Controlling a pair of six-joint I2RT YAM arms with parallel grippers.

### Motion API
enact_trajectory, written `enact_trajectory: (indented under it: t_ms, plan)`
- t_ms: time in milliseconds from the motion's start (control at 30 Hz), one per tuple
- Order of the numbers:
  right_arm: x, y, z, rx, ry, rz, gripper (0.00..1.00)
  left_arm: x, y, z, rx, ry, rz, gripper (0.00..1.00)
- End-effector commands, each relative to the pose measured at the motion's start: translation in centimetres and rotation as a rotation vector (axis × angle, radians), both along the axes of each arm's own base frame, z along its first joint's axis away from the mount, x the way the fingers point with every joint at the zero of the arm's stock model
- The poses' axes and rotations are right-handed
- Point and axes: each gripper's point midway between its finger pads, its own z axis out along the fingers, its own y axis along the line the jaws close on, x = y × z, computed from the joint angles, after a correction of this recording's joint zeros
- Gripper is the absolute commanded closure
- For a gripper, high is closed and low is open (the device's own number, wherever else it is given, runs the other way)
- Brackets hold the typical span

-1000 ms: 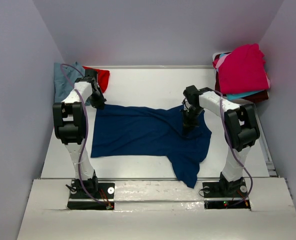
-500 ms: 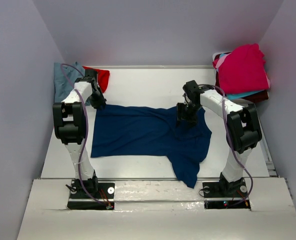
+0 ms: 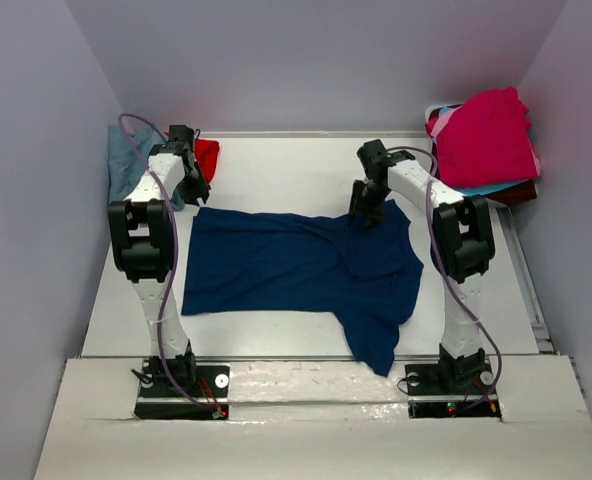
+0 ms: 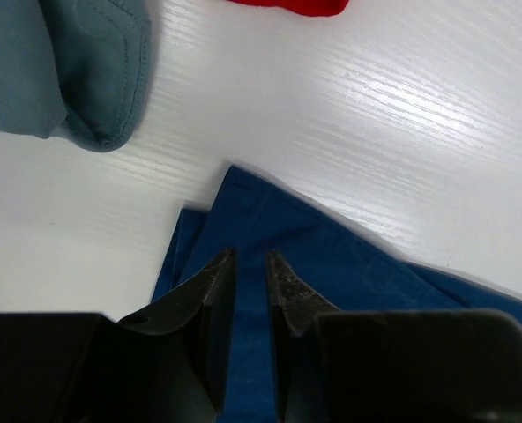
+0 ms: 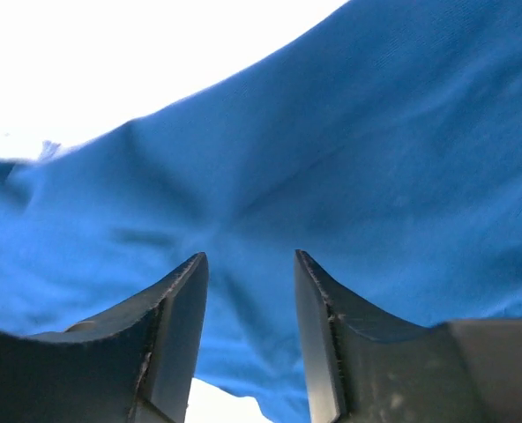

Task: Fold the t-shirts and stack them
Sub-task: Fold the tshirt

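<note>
Hovering at navy t-shirt (image 3: 296,265) far edge | left fingers (image 4: 210,300), right fingers (image 5: 177,308) parted, empty

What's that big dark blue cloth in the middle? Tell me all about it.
A navy t-shirt, soft knit, plain on the side shown, lies spread and slightly wrinkled on the white table. One part trails toward the near edge on the right. Its far left corner looks doubled over. The left fingers and right fingers hang open over its far edge, gripping nothing.
</note>
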Motion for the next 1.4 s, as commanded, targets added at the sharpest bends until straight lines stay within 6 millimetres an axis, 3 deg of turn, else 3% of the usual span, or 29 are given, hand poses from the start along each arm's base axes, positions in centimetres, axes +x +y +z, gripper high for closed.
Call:
enact_trajectory:
  t_ms: [0,133,433,733,1367]
  plan:
    - [2.5,-2.3,0.2,-0.047,-0.02,-0.119,0.52,0.6,0.4,1.3,0.03,-0.018,-0.005,0.69]
    - [3.6,-4.0,0.1,-0.056,-0.018,-0.188,0.59,0.8,0.9,1.1,0.029,-0.014,0.005,0.69]
    - [5.3,-6.1,0.0,-0.048,-0.012,-0.244,0.59,1.4,1.7,0.1,0.024,0.002,0.023,0.64]
    - [5.2,-5.6,-2.3,-0.034,0.037,-0.232,0.6,2.1,2.1,-0.3,0.022,0.009,0.031,0.62]
    - [5.5,-7.1,-3.0,-0.029,0.054,-0.262,0.59,0.8,2.4,-4.4,0.015,0.088,0.032,0.62]
